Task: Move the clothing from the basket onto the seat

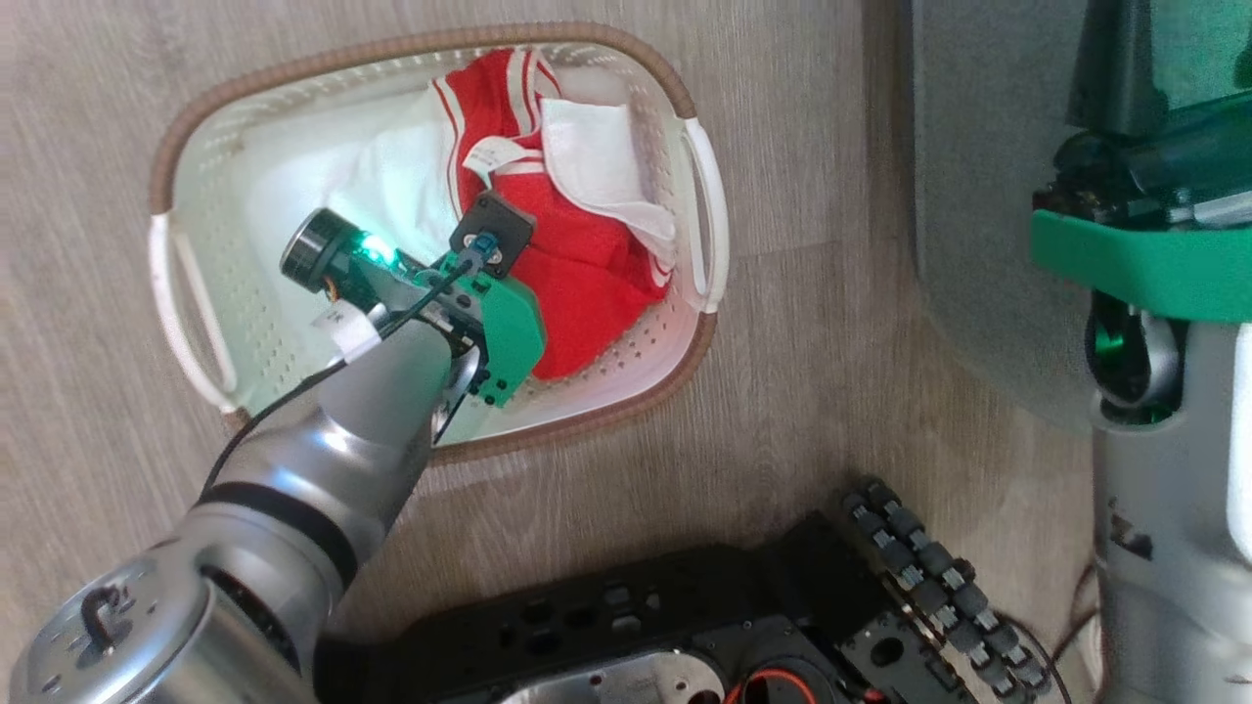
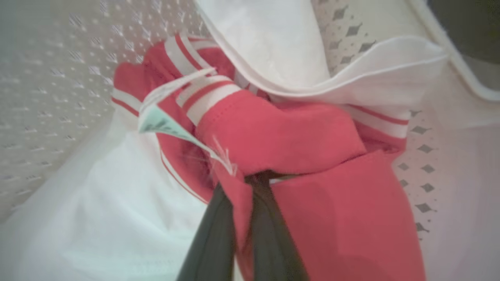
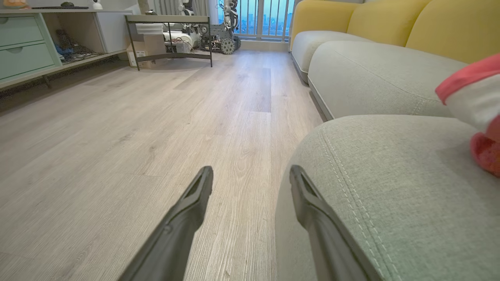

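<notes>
- Up high, we look straight down on the basket (image 1: 210,332).
- Our left wrist looks inside that basket, very near.
- Our right wrist looks low along the floor (image 3: 117,136).

surface: pale wood-look floor (image 1: 802,391) | on it: white basket (image 1: 249,323), grey-green seat (image 3: 390,187)

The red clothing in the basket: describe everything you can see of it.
The red clothing is a crumpled heap of smooth sports fabric with white bands and thin stripes along its edges and a white label sticking out. It lies in the right half of the white basket, against its perforated wall. White cloth drapes over its top and spreads beside it. The left arm's two dark fingers are shut on a fold near its middle.
</notes>
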You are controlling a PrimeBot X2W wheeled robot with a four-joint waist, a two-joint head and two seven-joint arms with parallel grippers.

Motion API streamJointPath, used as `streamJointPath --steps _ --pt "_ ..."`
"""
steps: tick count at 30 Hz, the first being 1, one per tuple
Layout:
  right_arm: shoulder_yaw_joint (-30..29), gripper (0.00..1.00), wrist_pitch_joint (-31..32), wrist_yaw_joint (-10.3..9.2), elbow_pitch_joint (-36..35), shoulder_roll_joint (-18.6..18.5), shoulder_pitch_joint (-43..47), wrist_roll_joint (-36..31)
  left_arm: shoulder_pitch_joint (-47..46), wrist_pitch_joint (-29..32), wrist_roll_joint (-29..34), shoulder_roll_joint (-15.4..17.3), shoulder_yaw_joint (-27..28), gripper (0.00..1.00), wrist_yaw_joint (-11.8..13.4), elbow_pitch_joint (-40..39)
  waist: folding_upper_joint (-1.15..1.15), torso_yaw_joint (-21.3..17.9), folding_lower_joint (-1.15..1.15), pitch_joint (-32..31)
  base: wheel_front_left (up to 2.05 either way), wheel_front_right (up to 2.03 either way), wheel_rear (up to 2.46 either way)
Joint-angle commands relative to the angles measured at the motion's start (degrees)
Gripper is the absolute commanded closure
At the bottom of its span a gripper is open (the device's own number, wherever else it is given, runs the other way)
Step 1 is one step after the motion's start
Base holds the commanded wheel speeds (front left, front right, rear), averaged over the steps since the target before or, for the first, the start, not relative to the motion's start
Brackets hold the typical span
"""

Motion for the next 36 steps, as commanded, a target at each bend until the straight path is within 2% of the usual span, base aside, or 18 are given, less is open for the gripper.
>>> streamJointPath --steps 1,12,22,36 --pt "0.47 0.0 -0.36 -0.02 -1.08 -0.02 1.12 0.34 0.73 -1.08 -0.88 0.08 0.49 1.0 0.17 -1.28 0.0 0.73 0.0 -1.45 0.0 0.0 0.0" --pt "0.0 0.0 -0.36 -0.02 3.65 -0.02 2.26 0.51 3.92 -3.57 -4.16 0.08 1.97 1.0 1.42 -5.53 0.0 2.46 0.0 -9.21 0.0 0.0 0.0" --pt "-0.67 0.0 -0.36 -0.02 9.16 -0.02 6.91 -0.47 11.92 -3.63 0.0 1.37 9.34 1.0 4.01 -19.2 0.0 4.8 0.0 -21.39 0.0 0.0 0.0" --pt "-0.94 0.0 -0.36 -0.02 15.76 -0.02 15.87 -0.3 18.93 -3.64 5.28 5.19 19.05 1.0 2.6 -34.26 0.0 6.49 0.0 -40.07 0.0 0.0 0.0"
